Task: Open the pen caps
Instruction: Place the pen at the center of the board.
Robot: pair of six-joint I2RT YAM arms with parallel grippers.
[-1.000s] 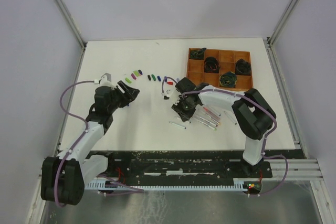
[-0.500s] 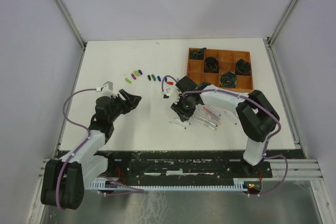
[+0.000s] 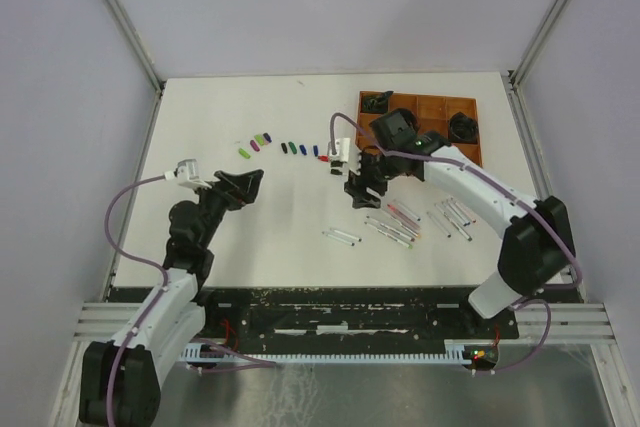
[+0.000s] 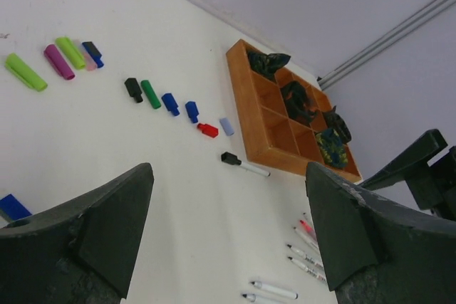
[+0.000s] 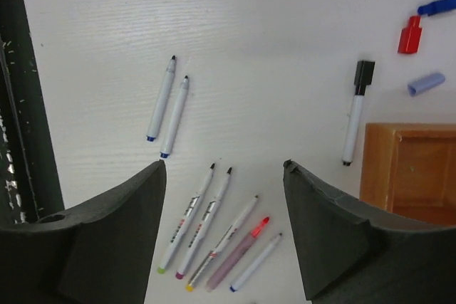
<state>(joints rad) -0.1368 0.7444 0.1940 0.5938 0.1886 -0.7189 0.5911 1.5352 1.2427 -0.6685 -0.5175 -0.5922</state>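
Several pen caps lie in a row at the table's back left, from a green cap (image 3: 245,151) (image 4: 26,72) to a red cap (image 3: 323,158) (image 4: 207,130) (image 5: 409,35) and a pale blue cap (image 4: 226,127) (image 5: 426,83). One pen with a black cap (image 4: 244,165) (image 5: 355,112) lies beside the tray. Uncapped pens (image 3: 392,230) (image 5: 206,226) lie in loose groups near the middle; a pair of pens (image 3: 342,237) (image 5: 167,108) lies apart. My left gripper (image 3: 243,185) (image 4: 228,204) is open and empty, left of the pens. My right gripper (image 3: 365,190) (image 5: 224,176) hangs open above the pens, holding nothing.
A brown compartment tray (image 3: 470,152) (image 4: 246,97) (image 5: 410,172) with dark bundles stands at the back right. More pens (image 3: 452,217) lie right of the main group. A blue piece (image 4: 11,206) lies near my left finger. The black mounting rail (image 3: 350,312) runs along the near edge.
My right gripper has opened wide and moved back toward the tray, with its arm stretched out. My left gripper has opened wider and drawn back a little.
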